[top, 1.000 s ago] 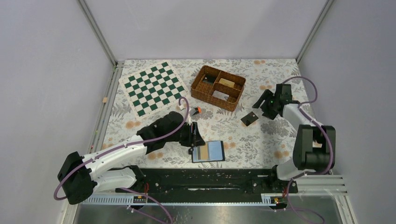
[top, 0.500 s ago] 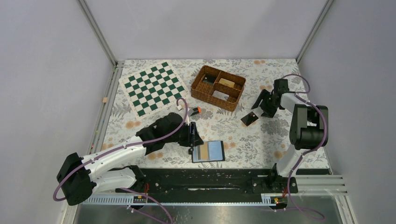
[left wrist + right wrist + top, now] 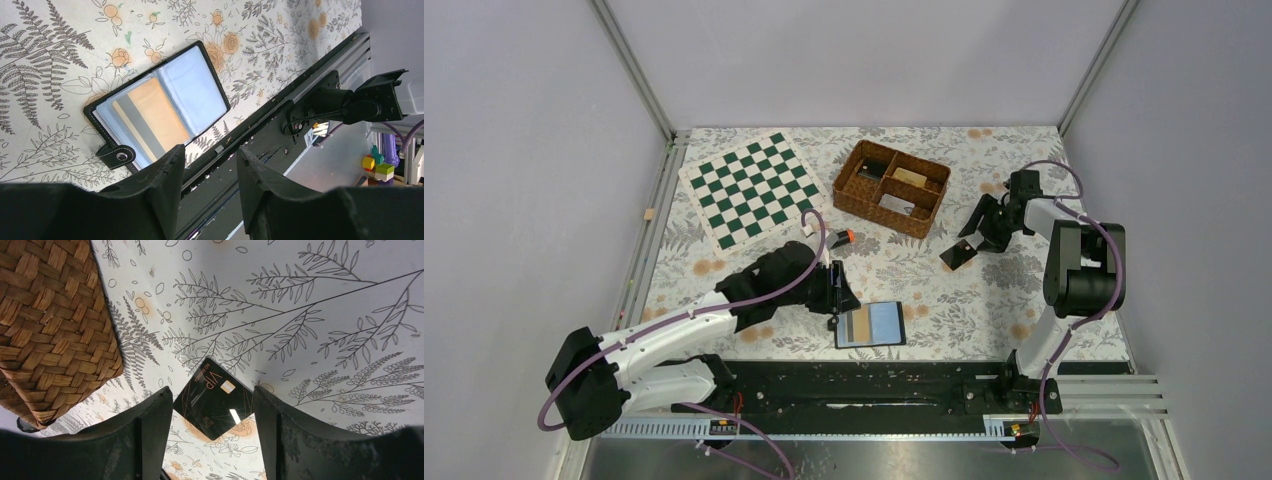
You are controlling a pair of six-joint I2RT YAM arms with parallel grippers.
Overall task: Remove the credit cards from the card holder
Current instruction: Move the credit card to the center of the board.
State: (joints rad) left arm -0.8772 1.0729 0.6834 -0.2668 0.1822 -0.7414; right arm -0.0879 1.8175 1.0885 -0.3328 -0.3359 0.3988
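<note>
**Change noted.** Over the last second the right arm has come down towards the bench and turned its wrist a little. The right end effector [image 3: 212,392] now hangs with its fingers spread wide and gripping nothing. The dark card [image 3: 215,402] lies flat on the cloth directly beneath the gap and clear of both fingers. The left arm has barely shifted.

**Left side.** The left end effector [image 3: 210,150] is partly open and empty. The card holder [image 3: 200,85] lies spread open just beyond its fingertips, with the snap tab nearest them. The orange card [image 3: 155,112] is still seated in the pocket closer to the fingers.

**Bearing on the task.** In my judgement one card is out and one remains. The right arm looks finished with the dark card, or about to reposition it. The orange card is the outstanding item, and sliding it out will probably require the holder to be pinned down.

**Surface and room.** The bench [image 3: 984,290] is covered with a floral printed cloth. A wicker basket [image 3: 50,315] sits near the right end effector, to its left. A chessboard [image 3: 754,190] lies well beyond the left one. The enclosure has plain grey walls, and a black rail [image 3: 874,385] runs in front of the holder on the arms' side.
</note>
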